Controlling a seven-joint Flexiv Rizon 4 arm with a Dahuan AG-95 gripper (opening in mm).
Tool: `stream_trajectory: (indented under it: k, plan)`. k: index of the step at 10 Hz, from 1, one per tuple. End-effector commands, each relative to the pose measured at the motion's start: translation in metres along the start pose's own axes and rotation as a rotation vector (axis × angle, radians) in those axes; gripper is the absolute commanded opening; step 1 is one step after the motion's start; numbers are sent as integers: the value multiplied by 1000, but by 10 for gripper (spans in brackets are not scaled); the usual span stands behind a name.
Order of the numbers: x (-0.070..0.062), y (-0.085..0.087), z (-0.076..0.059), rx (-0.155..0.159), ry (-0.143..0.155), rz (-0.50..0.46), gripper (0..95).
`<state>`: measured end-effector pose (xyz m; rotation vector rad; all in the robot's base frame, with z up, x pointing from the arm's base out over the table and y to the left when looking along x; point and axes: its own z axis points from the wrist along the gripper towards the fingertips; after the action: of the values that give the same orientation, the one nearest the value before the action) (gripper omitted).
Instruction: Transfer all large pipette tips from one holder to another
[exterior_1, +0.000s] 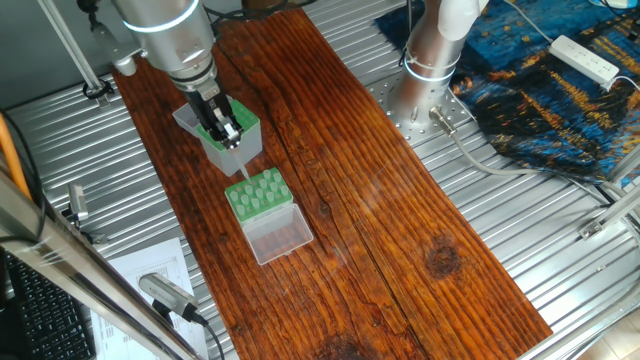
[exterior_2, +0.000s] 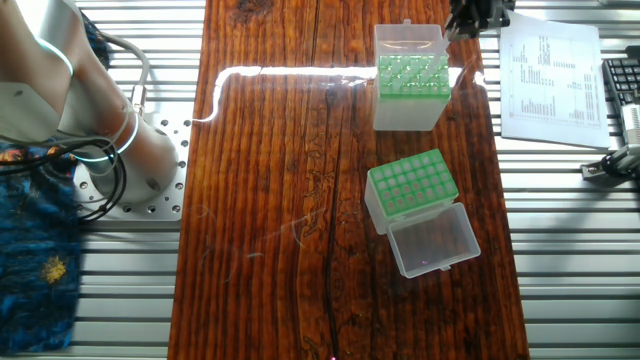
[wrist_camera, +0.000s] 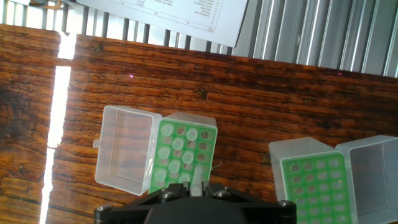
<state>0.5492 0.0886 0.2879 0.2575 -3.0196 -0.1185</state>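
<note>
The taller grey-sided holder has a green top plate. It also shows in the other fixed view. My gripper hangs above the low green rack. It is shut on one pale pipette tip that points down between the fingers. In one fixed view the gripper covers part of the holder's top. The low green rack lies beside it with its clear lid open. It also shows in the hand view. Several of its holes hold pale large pipette tips.
The holder's own clear lid lies open on its far side from the rack. A printed sheet lies on the metal slats beside the wooden board. The arm's base stands by the board's far edge.
</note>
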Motion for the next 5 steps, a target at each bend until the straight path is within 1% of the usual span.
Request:
stream_trajectory:
  k: [1, 5]
  plan:
    - [3, -1, 1, 3, -4, 0, 0]
    - [4, -3, 3, -3, -7, -6, 0]
